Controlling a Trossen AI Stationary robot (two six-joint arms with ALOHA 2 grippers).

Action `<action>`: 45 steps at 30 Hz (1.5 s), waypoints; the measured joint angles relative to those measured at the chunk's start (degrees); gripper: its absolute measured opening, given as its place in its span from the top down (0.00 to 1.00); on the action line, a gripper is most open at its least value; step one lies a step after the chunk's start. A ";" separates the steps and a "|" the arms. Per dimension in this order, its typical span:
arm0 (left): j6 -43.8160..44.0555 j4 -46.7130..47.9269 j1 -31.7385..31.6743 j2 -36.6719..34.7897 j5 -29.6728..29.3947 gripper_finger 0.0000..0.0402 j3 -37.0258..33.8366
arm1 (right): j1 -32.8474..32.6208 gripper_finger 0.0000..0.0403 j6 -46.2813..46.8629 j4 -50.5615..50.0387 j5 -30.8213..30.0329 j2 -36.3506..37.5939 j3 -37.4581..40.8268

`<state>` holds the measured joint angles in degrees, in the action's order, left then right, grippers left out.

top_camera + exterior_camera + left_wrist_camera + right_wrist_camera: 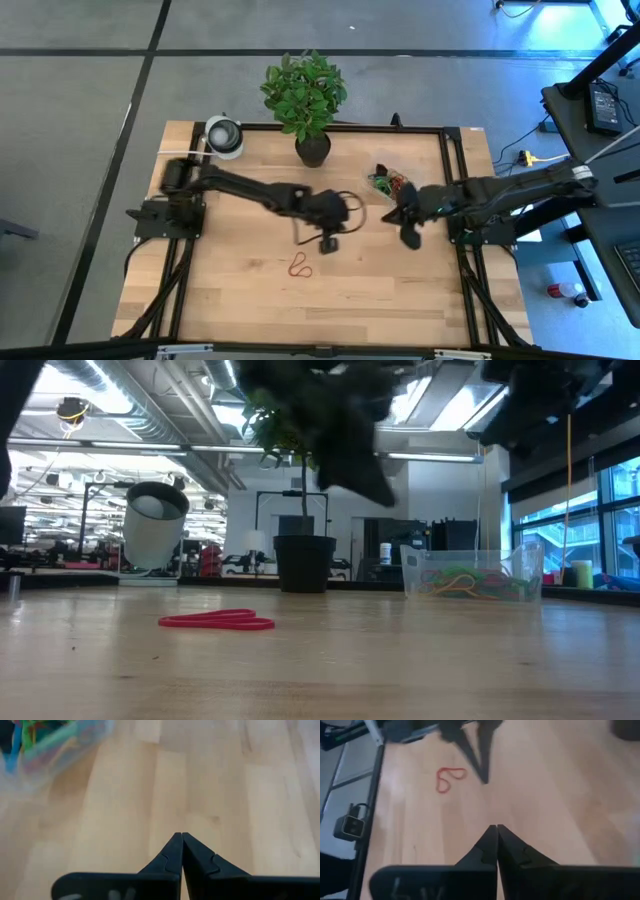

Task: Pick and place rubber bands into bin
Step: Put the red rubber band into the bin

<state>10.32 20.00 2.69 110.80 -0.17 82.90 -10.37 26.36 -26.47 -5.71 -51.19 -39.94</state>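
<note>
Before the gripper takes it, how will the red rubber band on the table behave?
The red rubber band lies flat in a twisted loop, so it probably droops when lifted. It looks thin, likely very light, and hard to pinch off the table.

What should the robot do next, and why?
Probably open the right tool and lower it onto the red rubber band. That band lies alone on the table, outside the bin with the other bands. The left tool is shut with nothing in it, and the right tool is also shut and empty.
</note>
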 joint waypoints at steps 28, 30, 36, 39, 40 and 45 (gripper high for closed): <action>10.09 -21.70 10.57 -48.87 -10.91 1.00 -56.82 | -5.42 0.74 -10.25 24.93 -1.55 -66.32 -35.08; 10.17 -22.80 11.09 -50.50 -10.93 1.00 -58.07 | -4.55 0.71 -10.52 23.06 -2.40 -69.08 -37.92; 9.29 -23.18 12.61 -53.72 -12.82 1.00 -59.46 | -2.73 0.69 -13.37 18.30 -2.41 -74.54 -42.72; 6.75 -23.89 13.29 -55.44 -14.96 1.00 -60.77 | -2.49 0.74 -13.05 17.05 -2.67 -75.67 -43.45; 5.89 -24.97 13.39 -56.01 -15.74 1.00 -61.39 | -2.53 0.76 -12.92 16.68 -2.84 -75.90 -43.50; -0.30 -33.03 12.35 -59.10 -16.07 1.00 -64.66 | -3.18 0.96 -11.03 13.44 -3.06 -76.05 -43.69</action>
<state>10.01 -13.03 15.04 51.70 -16.24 18.25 -13.55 15.33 -13.03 -8.77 -127.24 -83.64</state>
